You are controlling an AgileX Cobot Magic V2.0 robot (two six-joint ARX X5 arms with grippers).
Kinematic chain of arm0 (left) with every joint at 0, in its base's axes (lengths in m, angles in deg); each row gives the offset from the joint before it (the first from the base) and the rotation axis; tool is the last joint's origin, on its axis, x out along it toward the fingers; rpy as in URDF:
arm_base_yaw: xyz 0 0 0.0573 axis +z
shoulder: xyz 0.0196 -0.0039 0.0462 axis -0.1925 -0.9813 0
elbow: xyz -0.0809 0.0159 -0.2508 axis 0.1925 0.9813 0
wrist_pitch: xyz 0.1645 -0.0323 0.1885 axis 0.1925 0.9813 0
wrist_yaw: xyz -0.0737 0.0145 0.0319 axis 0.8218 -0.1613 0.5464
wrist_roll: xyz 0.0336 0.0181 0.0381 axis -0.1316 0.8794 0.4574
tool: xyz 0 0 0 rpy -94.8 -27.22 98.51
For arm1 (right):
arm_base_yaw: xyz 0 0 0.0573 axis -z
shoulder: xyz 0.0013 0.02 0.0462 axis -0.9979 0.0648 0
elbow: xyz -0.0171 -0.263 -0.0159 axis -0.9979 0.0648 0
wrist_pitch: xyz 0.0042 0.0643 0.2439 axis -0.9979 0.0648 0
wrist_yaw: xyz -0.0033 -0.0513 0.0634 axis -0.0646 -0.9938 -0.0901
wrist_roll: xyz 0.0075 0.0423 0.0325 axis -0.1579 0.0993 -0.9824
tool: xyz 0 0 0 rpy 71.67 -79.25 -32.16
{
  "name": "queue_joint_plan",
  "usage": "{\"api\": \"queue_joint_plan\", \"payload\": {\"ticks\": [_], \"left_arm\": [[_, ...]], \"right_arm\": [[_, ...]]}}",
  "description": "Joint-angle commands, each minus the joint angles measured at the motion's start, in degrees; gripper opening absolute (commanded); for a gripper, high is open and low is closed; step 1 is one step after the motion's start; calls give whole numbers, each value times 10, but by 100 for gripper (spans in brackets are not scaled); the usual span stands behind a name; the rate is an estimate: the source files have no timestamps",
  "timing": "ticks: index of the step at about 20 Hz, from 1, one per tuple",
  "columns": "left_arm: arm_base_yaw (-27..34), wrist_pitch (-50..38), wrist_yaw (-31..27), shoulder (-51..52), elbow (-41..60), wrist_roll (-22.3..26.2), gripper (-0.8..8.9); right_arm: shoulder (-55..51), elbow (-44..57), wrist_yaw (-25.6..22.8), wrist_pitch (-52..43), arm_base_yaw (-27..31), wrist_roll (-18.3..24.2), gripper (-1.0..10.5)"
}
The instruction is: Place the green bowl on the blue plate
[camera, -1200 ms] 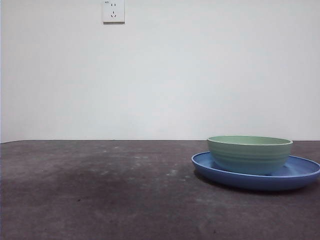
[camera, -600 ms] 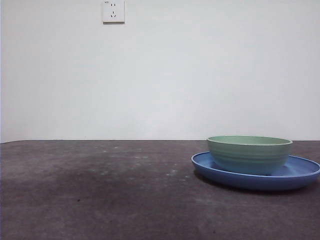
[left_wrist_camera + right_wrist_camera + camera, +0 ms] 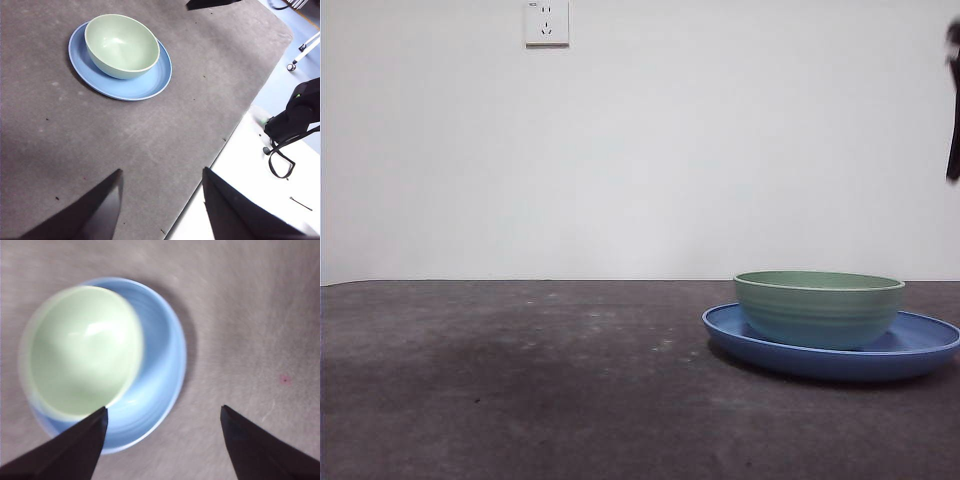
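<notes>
The right gripper [image 3: 162,440] hangs up in the air, right over the dishes. Its two black jaws are spread wide apart and they hold nothing. Looking down past them, the green bowl [image 3: 82,350] sits just below, a little to one side of the gap between the jaws. One jaw tip shows over the edge of the bowl and the other shows over bare table. The picture from this arm is a bit blurry.

In the front view a thin dark bit [image 3: 953,100] pokes in at the top right edge, high above the bowl. I think it is part of this same arm, but I cannot be sure.

The green bowl [image 3: 819,308] sits upright on the blue plate [image 3: 920,345]. It is not in the middle of the plate. It sits pushed to one side, so more blue shows on the other side. From the front its bottom rests inside the plate's rim.

The left gripper [image 3: 161,200] is well away from the dishes, near the table's edge. Its jaws are spread apart too and are empty. From there the green bowl [image 3: 121,45] and blue plate [image 3: 145,85] look small and far off.

So the right arm is the near one. The bowl looks like it is already where it should be.
</notes>
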Motion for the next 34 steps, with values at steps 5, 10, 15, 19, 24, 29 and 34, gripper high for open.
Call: {"api": "queue_joint_plan", "payload": {"ticks": [5,10,15,19,24,29,34], "left_arm": [[-3,-7,3,-4,-3,12,249],[-3,-6,3,-4,-3,11,249],[-3,-7,3,-4,-3,11,249],[-3,-7,3,-4,-3,11,249],[-3,-7,3,-4,-3,11,250],[-3,-6,3,-4,-3,11,250],[-3,-6,3,-4,-3,11,250]], "right_arm": [[133,-9,31,-77,2,7,315],[208,-9,34,-120,1,7,252],[249,-9,52,-146,-3,7,244],[269,-9,62,-156,-6,9,181],[270,-9,60,-163,-6,8,12],[267,-9,59,-163,-2,6,12],[223,-10,81,-164,2,-4,12]]}}
